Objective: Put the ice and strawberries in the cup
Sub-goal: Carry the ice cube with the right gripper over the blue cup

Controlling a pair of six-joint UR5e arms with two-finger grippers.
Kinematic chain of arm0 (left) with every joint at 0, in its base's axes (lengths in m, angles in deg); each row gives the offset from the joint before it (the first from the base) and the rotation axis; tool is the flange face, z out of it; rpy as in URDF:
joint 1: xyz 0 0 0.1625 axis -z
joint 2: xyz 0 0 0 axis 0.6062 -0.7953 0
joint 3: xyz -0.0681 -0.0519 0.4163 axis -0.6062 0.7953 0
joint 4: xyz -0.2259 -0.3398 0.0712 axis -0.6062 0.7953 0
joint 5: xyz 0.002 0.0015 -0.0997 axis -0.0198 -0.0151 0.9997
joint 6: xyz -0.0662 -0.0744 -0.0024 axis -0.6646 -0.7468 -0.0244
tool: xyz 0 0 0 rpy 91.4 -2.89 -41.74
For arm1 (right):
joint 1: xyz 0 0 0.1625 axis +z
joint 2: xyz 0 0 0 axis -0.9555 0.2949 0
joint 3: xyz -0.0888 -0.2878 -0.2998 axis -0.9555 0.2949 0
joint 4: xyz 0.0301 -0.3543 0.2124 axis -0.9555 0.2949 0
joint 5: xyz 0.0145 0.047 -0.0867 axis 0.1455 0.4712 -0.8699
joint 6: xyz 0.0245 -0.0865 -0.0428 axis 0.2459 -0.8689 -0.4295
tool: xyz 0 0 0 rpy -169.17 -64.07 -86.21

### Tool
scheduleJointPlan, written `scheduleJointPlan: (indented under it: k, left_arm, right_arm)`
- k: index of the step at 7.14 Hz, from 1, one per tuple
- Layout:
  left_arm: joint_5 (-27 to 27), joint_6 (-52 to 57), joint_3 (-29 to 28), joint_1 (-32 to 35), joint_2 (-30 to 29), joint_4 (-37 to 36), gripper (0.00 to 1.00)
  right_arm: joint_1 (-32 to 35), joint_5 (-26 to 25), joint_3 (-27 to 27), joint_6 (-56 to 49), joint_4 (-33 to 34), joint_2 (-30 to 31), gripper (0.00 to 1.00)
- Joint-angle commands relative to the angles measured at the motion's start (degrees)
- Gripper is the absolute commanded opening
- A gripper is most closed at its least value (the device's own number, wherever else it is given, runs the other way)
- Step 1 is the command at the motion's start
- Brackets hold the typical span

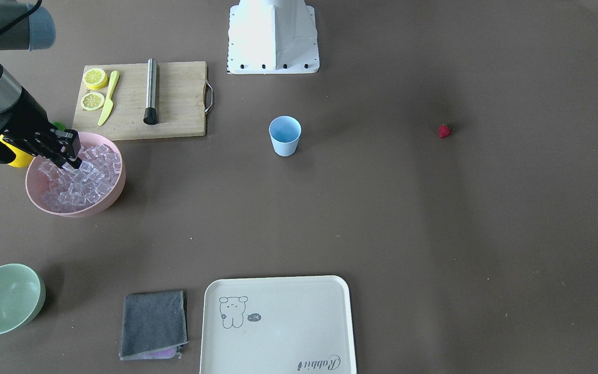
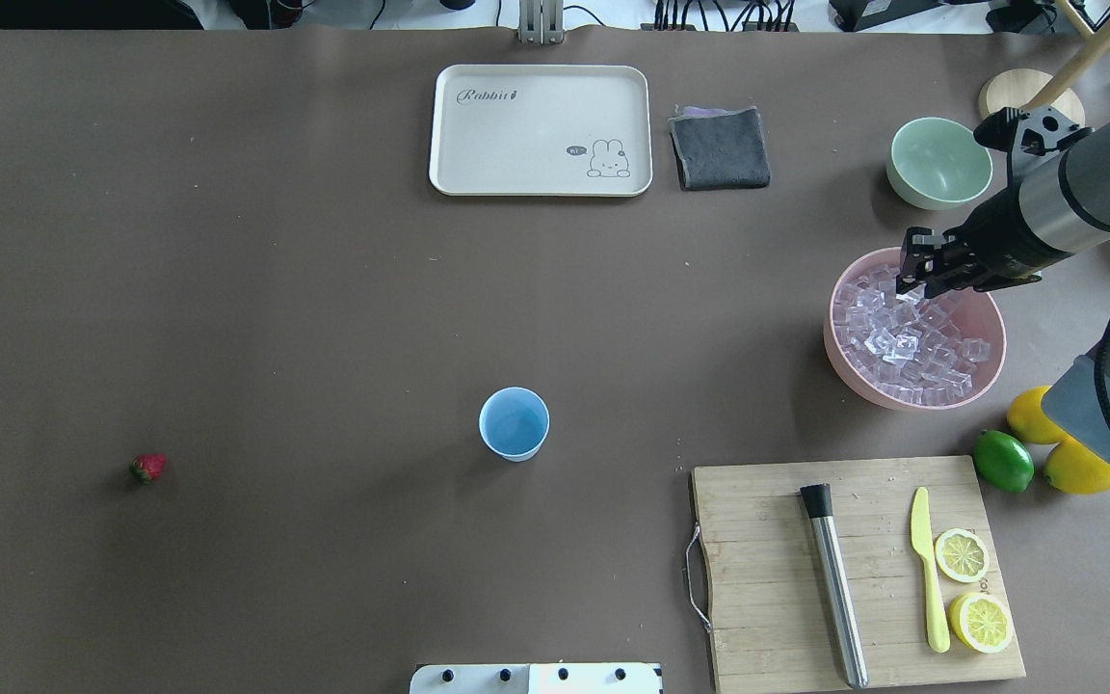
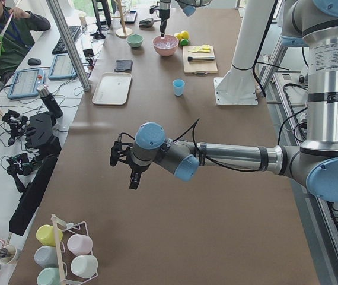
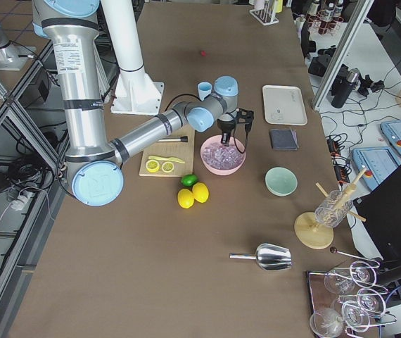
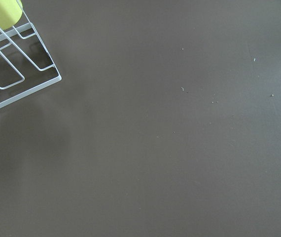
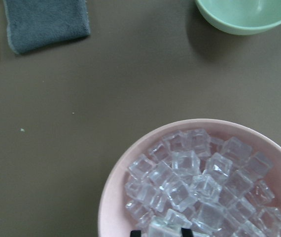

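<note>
The light blue cup [image 2: 515, 424] stands upright mid-table, apart from both grippers; it also shows in the front view [image 1: 284, 135]. One red strawberry [image 2: 148, 467] lies alone on the table far to the cup's left. Many clear ice cubes [image 2: 907, 342] fill a pink bowl [image 2: 902, 402]. My right gripper [image 2: 905, 287] holds a cube above the ice at the bowl's far side. In the right wrist view its fingertips [image 6: 136, 232] sit close on either side of one cube [image 6: 160, 228]. My left gripper [image 3: 127, 172] hovers over bare table far from the cup; I cannot tell whether it is open or shut.
A wooden cutting board [image 2: 777, 569] holds a metal muddler [image 2: 834, 588], a yellow knife and two lemon slices. A lime [image 2: 1003, 461] and lemons lie beside the pink bowl. A pale green bowl [image 2: 938, 162], grey cloth [image 2: 719, 146] and cream tray [image 2: 541, 130] sit at the far side.
</note>
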Motion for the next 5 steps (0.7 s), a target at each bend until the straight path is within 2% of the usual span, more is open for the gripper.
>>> scheduleJointPlan:
  k: [1,3,4,5]
  left_arm:
    - [0.03,-0.01,-0.16,0.0,0.14,-0.12,0.98]
    - [0.03,-0.1,0.01,0.0,0.66,-0.03,0.98]
    - [0.03,-0.1,0.02,0.0,0.75,-0.03,0.98]
    - [-0.05,0.07,-0.51,0.0,0.58,-0.12,0.98]
  right_arm:
    - [-4.18,-1.63,-0.07,1.13,3.46,-7.72,0.0]
    - [-11.73,-5.84,0.28,10.5,3.66,-15.8,0.0]
    - [-14.72,-7.43,0.19,11.06,3.48,-16.71,0.0]
    - [-19.36,-12.4,1.15,15.25,3.39,-20.12,0.0]
